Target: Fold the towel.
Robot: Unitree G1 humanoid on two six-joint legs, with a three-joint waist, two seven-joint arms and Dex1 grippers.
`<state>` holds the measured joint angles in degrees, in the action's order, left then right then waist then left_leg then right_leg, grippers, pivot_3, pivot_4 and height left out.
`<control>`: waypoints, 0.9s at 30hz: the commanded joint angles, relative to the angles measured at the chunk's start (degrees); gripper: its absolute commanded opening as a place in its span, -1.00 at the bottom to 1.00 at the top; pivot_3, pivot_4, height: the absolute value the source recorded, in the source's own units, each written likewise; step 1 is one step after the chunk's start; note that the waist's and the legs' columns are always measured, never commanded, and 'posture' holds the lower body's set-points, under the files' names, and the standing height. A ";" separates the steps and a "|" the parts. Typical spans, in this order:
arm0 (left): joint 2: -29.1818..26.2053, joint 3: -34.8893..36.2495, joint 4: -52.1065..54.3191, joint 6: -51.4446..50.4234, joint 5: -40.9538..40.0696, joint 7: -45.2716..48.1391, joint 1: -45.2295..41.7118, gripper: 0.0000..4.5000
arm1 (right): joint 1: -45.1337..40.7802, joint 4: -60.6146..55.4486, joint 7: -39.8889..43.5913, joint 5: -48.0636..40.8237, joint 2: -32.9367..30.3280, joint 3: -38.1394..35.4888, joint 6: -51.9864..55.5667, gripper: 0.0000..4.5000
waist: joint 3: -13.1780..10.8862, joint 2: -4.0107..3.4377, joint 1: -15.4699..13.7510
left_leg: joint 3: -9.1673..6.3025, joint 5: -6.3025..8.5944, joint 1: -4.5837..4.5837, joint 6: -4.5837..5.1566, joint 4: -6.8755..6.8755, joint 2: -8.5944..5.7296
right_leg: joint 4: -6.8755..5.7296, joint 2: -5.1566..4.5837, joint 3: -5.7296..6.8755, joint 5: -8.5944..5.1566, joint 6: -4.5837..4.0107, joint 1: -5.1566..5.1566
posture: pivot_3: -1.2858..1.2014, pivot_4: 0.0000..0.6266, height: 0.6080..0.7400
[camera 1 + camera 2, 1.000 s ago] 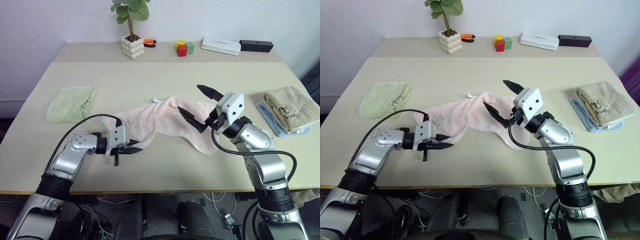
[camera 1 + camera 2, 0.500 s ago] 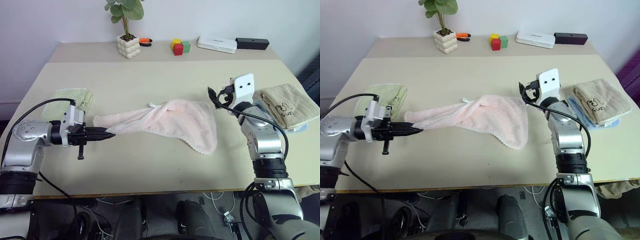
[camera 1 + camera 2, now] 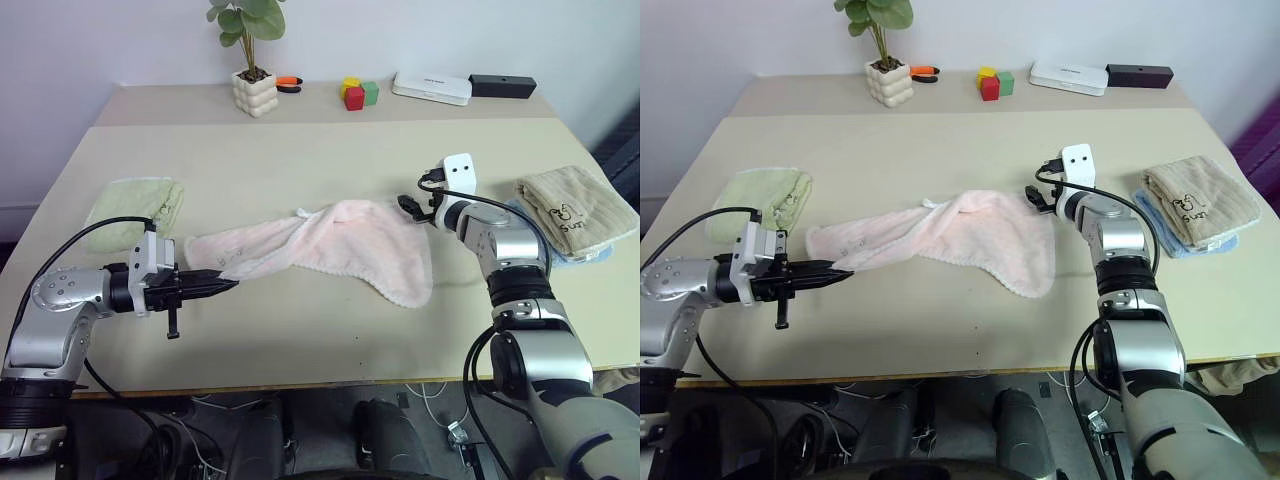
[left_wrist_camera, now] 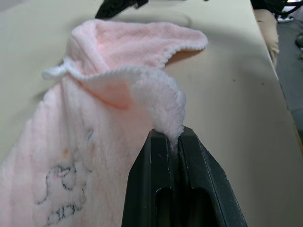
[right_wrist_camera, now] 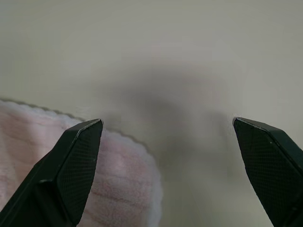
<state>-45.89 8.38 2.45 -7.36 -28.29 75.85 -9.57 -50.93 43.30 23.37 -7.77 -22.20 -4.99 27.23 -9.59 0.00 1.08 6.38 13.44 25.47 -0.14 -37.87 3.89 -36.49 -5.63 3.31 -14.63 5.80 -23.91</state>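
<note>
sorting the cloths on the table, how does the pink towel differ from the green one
The pink towel lies spread out and rumpled mid-table; the green towel lies folded in a flat rectangle near the table's left edge. The pink towel's corner is pinched in the shut left gripper; the green towel is untouched. Both are soft terry cloth.

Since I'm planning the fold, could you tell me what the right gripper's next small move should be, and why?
Probably ease the right gripper down and close it on the towel corner. Its fingers stand wide open over that far corner, gripping nothing, while the left gripper is shut on the opposite corner, so the towel needs a second hold before it can be spread or folded.
</note>
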 commanded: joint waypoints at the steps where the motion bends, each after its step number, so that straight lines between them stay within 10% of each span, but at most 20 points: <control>1: -0.15 1.38 2.98 0.51 -0.22 -1.60 0.85 -0.96 | -3.77 4.47 0.01 2.21 0.23 1.60 -0.75 1.00 | 0.00 0.00 0.09 | 0.02 0.00 0.00 0.00 0.01 0.00 | -0.01 0.00 -0.01 0.00 0.00 -0.02 | 0.03 -0.52 0.92; 5: -0.29 1.37 3.71 0.76 -0.03 -2.49 1.47 -1.00 | -3.91 6.66 2.87 3.34 0.15 3.46 0.54 0.59 | 0.02 0.02 0.08 | 0.06 0.00 -0.01 0.00 0.02 0.00 | -0.05 0.00 -0.05 0.00 0.00 -0.05 | 0.03 -0.52 0.92; 12: -0.23 0.99 4.13 0.76 -0.20 -3.10 1.49 -1.00 | -3.08 6.02 3.75 3.29 -0.80 3.28 4.15 -0.91 | 0.06 0.04 -0.41 | 0.03 0.00 -0.04 -0.01 -0.02 0.00 | -0.05 0.00 -0.04 0.00 0.00 0.02 | 0.03 -0.52 0.92; 20: 1.16 -0.57 0.34 0.32 1.27 -5.76 -3.24 -1.00 | -2.00 -0.28 4.20 3.05 -2.12 2.58 2.80 -0.98 | 0.06 0.04 -0.40 | 0.02 0.00 -0.02 -0.01 -0.03 -0.02 | -0.05 -0.01 -0.03 0.00 0.00 0.02 | 0.03 -0.52 0.92; 27: 5.91 -2.97 -26.08 9.98 12.84 -15.38 -22.37 -1.00 | -5.87 1.48 -0.85 5.43 -4.51 1.42 -11.07 -0.98 | 0.02 0.02 -0.17 | 0.05 -0.02 0.02 -0.02 -0.07 -0.05 | -0.19 0.00 -0.03 0.00 0.03 -0.09 | 0.03 -0.52 0.92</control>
<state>-40.35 6.07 -17.30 -1.77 -19.66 63.91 -27.26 -52.75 44.28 24.28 -3.27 -25.78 -2.72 20.95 -9.57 0.02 0.91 6.45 13.42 25.50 -0.15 -37.90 3.84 -36.68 -5.63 3.28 -14.63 5.83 -24.03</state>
